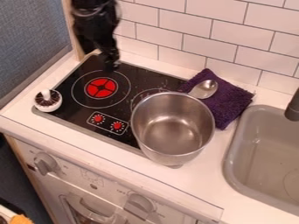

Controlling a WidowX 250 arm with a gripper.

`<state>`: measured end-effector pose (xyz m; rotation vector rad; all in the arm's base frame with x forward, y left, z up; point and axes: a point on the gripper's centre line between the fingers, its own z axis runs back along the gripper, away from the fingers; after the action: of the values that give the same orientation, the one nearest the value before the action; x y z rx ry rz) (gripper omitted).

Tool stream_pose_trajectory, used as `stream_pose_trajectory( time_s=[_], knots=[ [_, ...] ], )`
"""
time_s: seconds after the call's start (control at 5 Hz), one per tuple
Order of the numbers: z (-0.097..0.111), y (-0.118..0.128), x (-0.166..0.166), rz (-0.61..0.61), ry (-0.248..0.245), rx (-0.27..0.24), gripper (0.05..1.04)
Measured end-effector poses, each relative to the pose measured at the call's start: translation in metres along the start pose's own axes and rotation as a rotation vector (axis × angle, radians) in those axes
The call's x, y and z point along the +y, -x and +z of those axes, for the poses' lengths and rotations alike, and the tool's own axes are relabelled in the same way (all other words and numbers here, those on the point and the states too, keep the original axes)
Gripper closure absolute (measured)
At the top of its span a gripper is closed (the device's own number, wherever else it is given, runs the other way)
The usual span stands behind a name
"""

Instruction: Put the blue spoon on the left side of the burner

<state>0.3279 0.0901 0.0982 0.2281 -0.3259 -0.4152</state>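
The black gripper (109, 63) hangs over the back left of the black stovetop, behind the left burner (101, 87), which has a red centre. A metallic silver spoon (204, 89), not a blue one, lies with its bowl on a folded purple cloth (229, 101) at the right. Its handle points down and left, toward the pot, and is partly hidden. The gripper is well to the left of the spoon and apart from it.
A steel pot (173, 129) stands over the right part of the stovetop, in front of the cloth. A small white and brown round object (48, 100) sits at the stovetop's left edge. The grey sink (265, 144) is at the right, below a dark faucet (293, 107).
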Motion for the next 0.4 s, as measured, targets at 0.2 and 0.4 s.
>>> stream_pose_trajectory(
  time_s=[0.2,0.4],
  knots=[
    [-0.008,-0.031,-0.023,-0.077,0.048,-0.041,0.083],
    [-0.015,-0.063,-0.043,-0.137,0.086,-0.068,0.083]
  ],
)
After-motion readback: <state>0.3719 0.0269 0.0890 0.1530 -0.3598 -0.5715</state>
